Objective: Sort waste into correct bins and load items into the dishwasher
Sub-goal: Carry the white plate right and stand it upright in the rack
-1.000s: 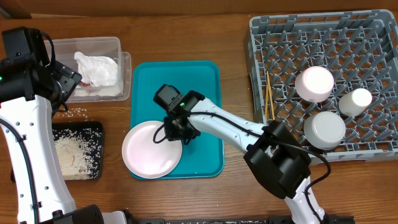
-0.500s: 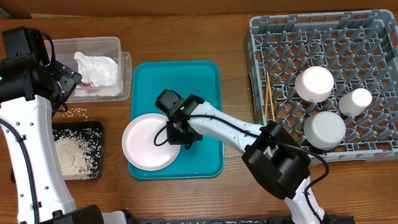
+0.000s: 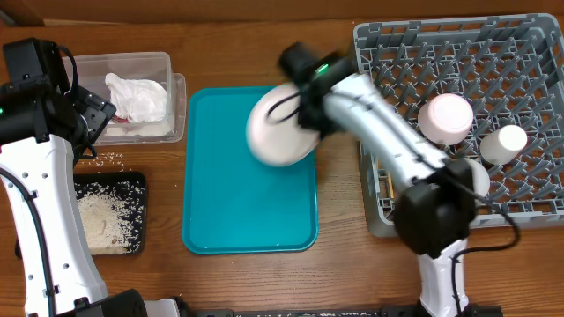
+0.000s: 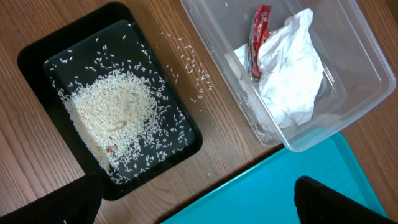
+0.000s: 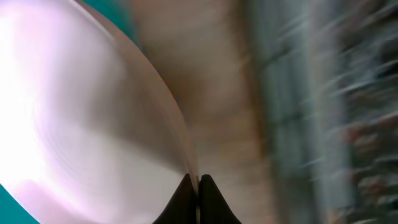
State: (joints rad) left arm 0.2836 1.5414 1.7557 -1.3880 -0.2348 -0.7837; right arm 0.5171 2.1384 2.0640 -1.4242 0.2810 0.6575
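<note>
**Plate in the air, pinched by the rim**

The right jaws are clamped tight on the plate (image 3: 280, 132), and the plate is off the surface, tilted, over the far right corner of the teal tray (image 3: 247, 202), just left of the rack (image 3: 370, 53). The right wrist view shows the grip itself: two dark fingertips (image 5: 186, 202) pressed together on the thin rim, with the plate's white face (image 5: 81, 124) filling the left of the frame. Everything behind it is a blur.

Only the overhead view shows the rack's load: two dishes (image 3: 447, 119) and a cup (image 3: 504, 143) stand among the pegs on the right.

Over on the left, the left jaws are spread wide and hold nothing. Their dark fingers (image 4: 74, 199) sit at the two near corners of that wrist view. That camera gives the bins in detail. The napkin (image 4: 292, 68) and the red wrapper (image 4: 258, 37) lie in the clear tub (image 4: 348, 118), and a heap of rice (image 4: 112, 118) lies in the black tray (image 4: 37, 56). A few stray grains (image 4: 186, 62) are scattered on the worktop (image 4: 217, 124) between the two bins.
</note>
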